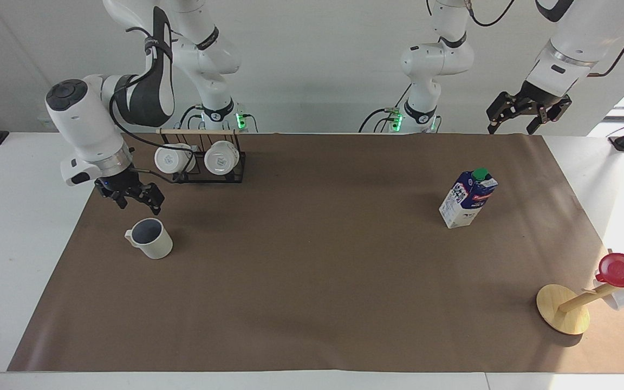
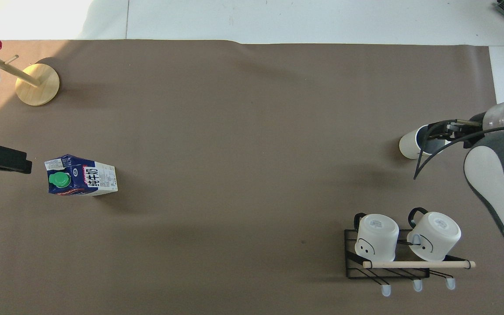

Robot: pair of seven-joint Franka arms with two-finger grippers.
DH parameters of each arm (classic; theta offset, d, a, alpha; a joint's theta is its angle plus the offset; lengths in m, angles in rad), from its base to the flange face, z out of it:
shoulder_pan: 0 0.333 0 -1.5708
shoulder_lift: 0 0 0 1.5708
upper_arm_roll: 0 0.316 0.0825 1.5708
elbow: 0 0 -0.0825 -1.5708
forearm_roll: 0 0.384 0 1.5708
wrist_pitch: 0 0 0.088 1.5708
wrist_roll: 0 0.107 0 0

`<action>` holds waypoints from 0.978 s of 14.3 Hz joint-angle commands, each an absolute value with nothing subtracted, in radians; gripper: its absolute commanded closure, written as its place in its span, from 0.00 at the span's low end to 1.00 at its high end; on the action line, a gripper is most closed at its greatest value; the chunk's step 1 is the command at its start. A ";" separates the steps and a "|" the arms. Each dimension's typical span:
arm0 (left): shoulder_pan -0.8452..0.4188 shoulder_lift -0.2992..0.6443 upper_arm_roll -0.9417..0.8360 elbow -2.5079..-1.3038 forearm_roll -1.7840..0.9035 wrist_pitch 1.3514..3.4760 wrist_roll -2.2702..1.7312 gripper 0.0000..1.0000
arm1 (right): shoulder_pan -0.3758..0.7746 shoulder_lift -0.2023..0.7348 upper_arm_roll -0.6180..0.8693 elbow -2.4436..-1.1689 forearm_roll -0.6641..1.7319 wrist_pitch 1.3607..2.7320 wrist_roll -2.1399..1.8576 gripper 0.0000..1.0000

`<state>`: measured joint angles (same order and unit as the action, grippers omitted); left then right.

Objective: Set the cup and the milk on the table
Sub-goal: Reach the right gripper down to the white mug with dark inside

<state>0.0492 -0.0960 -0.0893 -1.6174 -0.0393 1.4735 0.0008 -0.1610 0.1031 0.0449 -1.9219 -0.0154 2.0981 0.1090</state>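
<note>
brown paper table [image 1: 312, 303], ribbed matte cup [image 1: 152, 240], slant-topped milk [image 1: 468, 199]

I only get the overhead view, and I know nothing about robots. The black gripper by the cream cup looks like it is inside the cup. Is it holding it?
Observer: No. In the facing view the right gripper hangs above the cup, with a clear gap between them.
Operator: Are its fingers open?
Observer: Yes, they are spread open and point down toward the cup.
Operator: And the black thing beside the milk?
Observer: That is the left gripper, waiting open, high in the air. It does not touch the milk, which stands upright on the table.
</note>
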 commanded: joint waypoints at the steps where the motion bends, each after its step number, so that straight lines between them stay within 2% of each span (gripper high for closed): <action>1: 0.066 -0.106 -0.101 -1.614 -0.026 1.459 0.008 0.00 | -0.173 0.087 0.052 -2.015 -0.047 2.183 0.083 0.00; 6: 0.060 -0.106 -0.103 -1.615 -0.026 1.456 0.005 0.00 | -0.147 0.107 0.052 -2.040 -0.052 2.239 0.095 0.00; 14: 0.066 -0.109 -0.103 -1.629 -0.031 1.466 0.009 0.00 | -0.083 0.172 0.054 -1.993 -0.095 2.299 0.109 0.00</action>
